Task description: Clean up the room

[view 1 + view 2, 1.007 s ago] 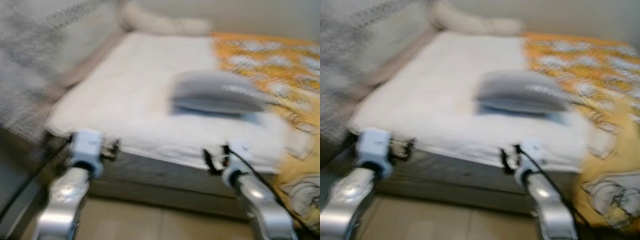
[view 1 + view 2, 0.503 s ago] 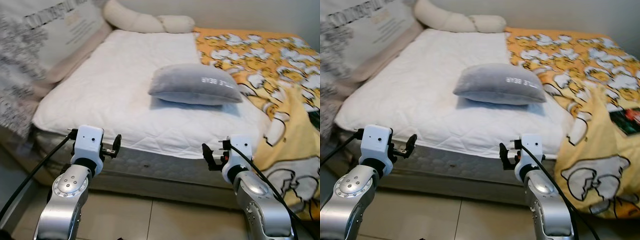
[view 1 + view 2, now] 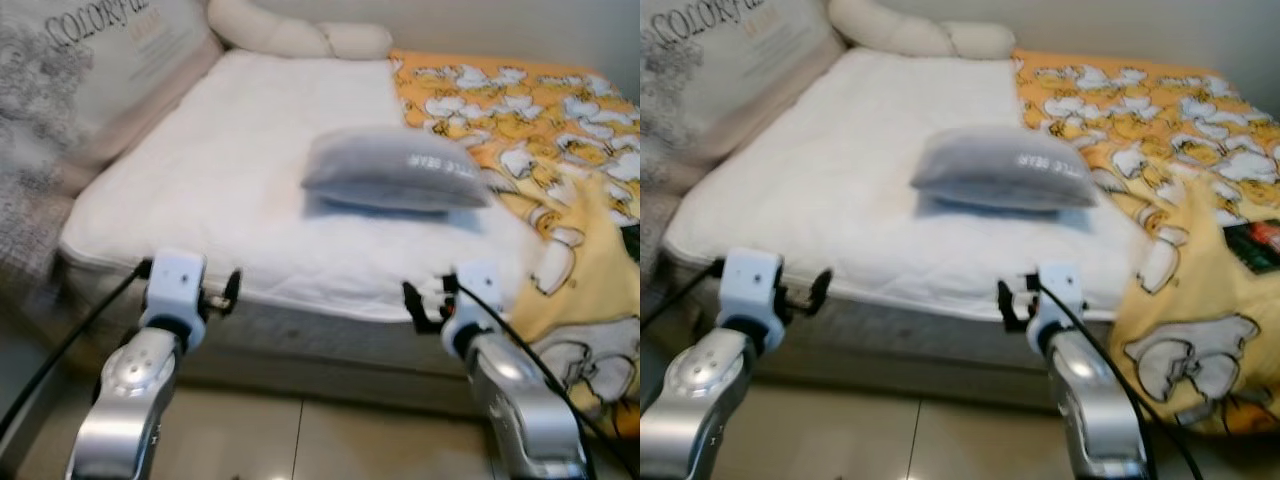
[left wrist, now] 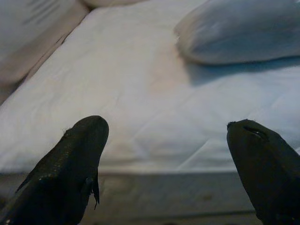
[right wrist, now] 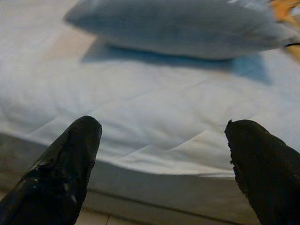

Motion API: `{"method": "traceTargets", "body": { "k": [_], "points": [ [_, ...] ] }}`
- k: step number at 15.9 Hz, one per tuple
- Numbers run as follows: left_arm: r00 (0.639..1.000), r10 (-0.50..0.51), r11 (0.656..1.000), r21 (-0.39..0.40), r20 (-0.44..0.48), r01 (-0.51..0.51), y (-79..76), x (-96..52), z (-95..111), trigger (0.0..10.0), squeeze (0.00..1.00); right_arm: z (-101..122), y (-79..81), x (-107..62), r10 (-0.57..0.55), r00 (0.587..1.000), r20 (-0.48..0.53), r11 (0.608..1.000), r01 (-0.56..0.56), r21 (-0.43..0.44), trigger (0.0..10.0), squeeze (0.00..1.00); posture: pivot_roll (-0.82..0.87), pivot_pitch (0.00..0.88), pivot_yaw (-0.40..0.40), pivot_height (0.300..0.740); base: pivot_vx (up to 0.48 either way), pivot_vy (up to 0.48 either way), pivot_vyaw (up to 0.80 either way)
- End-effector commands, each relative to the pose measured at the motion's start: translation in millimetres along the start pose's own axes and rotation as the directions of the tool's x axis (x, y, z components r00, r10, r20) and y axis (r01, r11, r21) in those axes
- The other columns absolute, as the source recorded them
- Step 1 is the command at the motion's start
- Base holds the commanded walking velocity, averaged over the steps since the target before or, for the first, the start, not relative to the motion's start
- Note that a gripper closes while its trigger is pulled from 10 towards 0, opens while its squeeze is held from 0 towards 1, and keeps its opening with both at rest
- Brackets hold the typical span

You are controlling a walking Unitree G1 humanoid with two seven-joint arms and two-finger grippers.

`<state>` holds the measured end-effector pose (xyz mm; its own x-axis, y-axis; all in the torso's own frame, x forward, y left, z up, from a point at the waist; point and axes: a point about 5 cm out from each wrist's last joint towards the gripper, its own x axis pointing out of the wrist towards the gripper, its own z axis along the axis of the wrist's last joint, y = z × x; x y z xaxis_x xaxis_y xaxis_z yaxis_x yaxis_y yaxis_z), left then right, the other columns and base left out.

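Facing the bed [image 3: 250, 190], both end effectors, left [image 4: 164, 154] and right [image 5: 159, 154], gape wide and hold nothing. Nothing looks tidied yet: grey pillow [image 3: 395, 172] lies mid-mattress, yellow blanket [image 3: 560, 200] rumpled.

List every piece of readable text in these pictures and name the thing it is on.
"COLORFUL": large letters on the cream cushion leaning at the bed's left side; the smaller lines under it are too blurred to read.
"...BEAR": white print, upside down, on the grey pillow; the first word is blurred.
Dark item on the yellow blanket: print unreadable.
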<state>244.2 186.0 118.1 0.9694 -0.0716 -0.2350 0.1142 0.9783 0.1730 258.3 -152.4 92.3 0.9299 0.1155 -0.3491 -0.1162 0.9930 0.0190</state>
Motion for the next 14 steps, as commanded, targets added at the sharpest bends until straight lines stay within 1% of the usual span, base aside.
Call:
{"method": "traceTargets", "body": {
  "k": [1,2,4,14],
  "points": [
    [1.0,-0.02,1.0,-0.007,0.019,0.02,-4.6,3.6,5.0,10.0,0.0,0.6,-7.0,-0.9,-0.029,1.0,0.001,0.999,0.029,-0.017,10.0,0.0,-0.09,0.0,-0.03,0.74,0.289,0.0,-0.8],
    [1.0,-0.021,1.0,-0.008,0.02,0.021,-4.6,3.7,5.3,10.0,0.0,1.0,-7.0,-0.9,-0.029,1.0,0.003,0.999,0.029,-0.019,10.0,0.0,-0.09,0.0,-0.03,0.74,0.289,0.0,-0.8],
    [0.999,-0.023,1.0,-0.009,0.022,0.024,-4.5,4.4,5.6,10.0,0.0,0.8,-6.8,0.5,-0.034,0.999,0.002,0.999,0.034,-0.034,10.0,0.0,-0.1,0.0,-0.027,0.74,0.292,0.0,0.0],
    [0.999,-0.019,1.0,-0.004,0.033,0.02,-3.1,6.6,7.3,10.0,0.0,1.3,-4.8,3.1,-0.025,1.0,0.01,0.999,0.025,-0.031,10.0,0.0,-0.09,0.0,-0.032,0.74,0.293,0.0,0.0]
  ]
}}
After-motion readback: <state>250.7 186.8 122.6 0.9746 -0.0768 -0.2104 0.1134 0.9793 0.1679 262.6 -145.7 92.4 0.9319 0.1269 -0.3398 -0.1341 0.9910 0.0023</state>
